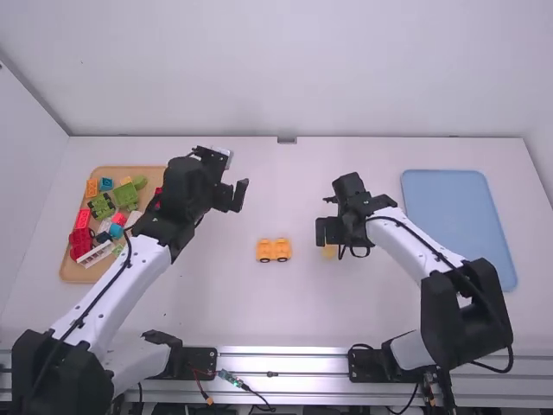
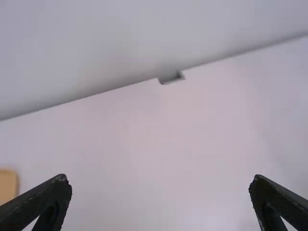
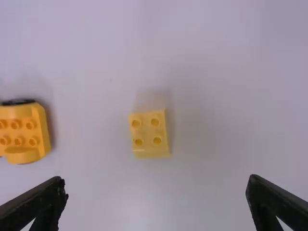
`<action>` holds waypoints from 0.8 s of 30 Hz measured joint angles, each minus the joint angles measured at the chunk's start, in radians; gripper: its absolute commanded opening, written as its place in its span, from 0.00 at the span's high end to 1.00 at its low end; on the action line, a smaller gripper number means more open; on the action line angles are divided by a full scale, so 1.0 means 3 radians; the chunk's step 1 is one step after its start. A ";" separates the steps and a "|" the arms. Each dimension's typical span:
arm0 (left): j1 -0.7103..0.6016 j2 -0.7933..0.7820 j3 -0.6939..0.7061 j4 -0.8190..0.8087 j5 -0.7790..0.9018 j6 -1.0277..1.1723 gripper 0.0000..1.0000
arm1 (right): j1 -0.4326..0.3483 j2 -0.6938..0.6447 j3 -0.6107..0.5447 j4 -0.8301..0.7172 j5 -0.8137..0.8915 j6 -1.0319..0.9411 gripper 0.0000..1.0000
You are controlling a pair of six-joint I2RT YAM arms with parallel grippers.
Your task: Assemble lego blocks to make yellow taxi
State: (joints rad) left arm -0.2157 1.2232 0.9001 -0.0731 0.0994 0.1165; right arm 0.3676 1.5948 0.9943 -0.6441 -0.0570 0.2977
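Observation:
My left gripper (image 1: 229,196) is held above the table right of the wooden tray; its fingers stand wide apart with nothing between them, as the left wrist view of the gripper (image 2: 160,204) shows. My right gripper (image 1: 328,231) hangs over a small yellow block (image 1: 330,252), partly covering it. In the right wrist view the yellow block (image 3: 150,134) has four-stud top side facing up, beyond the open gripper (image 3: 157,204). An orange-yellow car base (image 1: 274,250) with dark wheels lies on the table between the arms; its studded top (image 3: 21,132) shows at the right wrist view's side.
A wooden tray (image 1: 76,274) with several coloured blocks stands at the left, partly behind the left arm. On the right lies a blue tray (image 1: 458,220). A wall edge runs along the table's back.

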 measured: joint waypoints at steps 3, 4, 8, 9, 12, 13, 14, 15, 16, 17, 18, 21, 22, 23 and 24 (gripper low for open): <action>0.0317 0.0000 0.0000 -0.0111 0.0566 0.0342 0.01 | 0.0043 0.0197 0.0095 -0.0126 0.0004 -0.0018 0.01; 0.0497 -0.0001 0.0000 -0.0188 0.0881 0.0521 0.01 | 0.0070 0.0272 0.0150 -0.0177 0.0001 -0.0027 0.01; 0.0979 0.0003 0.0000 -0.0561 0.1760 0.1130 0.01 | 0.0130 0.0435 0.0256 -0.0197 0.0004 -0.0055 0.01; 0.1040 0.0005 0.0000 -0.0603 0.1874 0.1222 0.01 | 0.0132 0.0450 0.0261 -0.0192 0.0000 -0.0056 0.01; 0.1291 0.0062 0.0000 -0.0720 0.2402 0.1630 0.01 | 0.0111 0.0587 0.0275 -0.0154 -0.0001 -0.0064 0.01; 0.1326 0.0083 0.0000 -0.0722 0.2511 0.1712 0.01 | 0.0090 0.0637 0.0275 -0.0131 -0.0003 -0.0065 0.00; 0.1329 0.0084 0.0000 -0.0721 0.2522 0.1718 0.01 | 0.0085 0.0649 0.0275 -0.0128 -0.0004 -0.0070 0.01; 0.1340 0.0094 0.0000 -0.0688 0.2599 0.1785 0.01 | 0.0070 0.0698 0.0275 -0.0108 -0.0001 -0.0071 0.03; 0.1339 0.0098 0.0000 -0.0641 0.2627 0.1812 0.01 | 0.0062 0.0730 0.0275 -0.0102 -0.0001 -0.0066 0.04; 0.1339 0.0098 0.0001 -0.0590 0.2645 0.1826 0.01 | 0.0057 0.0769 0.0275 -0.0086 0.0005 -0.0071 0.05; 0.1339 0.0098 0.0000 -0.0593 0.2650 0.1820 0.01 | 0.0060 0.0793 0.0275 -0.0067 0.0003 -0.0070 0.06; 0.1339 0.0099 0.0000 -0.0591 0.2649 0.1762 0.01 | 0.0107 0.0821 0.0275 0.0006 0.0009 -0.0069 0.07; 0.1339 0.0098 0.0000 -0.0587 0.2649 0.1755 0.01 | 0.0134 0.0828 0.0275 0.0027 0.0028 -0.0065 0.07; 0.1339 0.0099 0.0000 -0.0581 0.2649 0.1756 0.01 | 0.0153 0.0833 0.0275 0.0036 0.0039 -0.0066 0.07; 0.1339 0.0099 0.0000 -0.0572 0.2649 0.1760 0.01 | 0.0173 0.0838 0.0275 0.0046 0.0051 -0.0070 0.08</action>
State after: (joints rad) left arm 0.1860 1.2530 0.9001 -0.2447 0.8940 0.6445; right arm 0.4194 1.8462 1.0767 -0.6304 -0.0418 0.2768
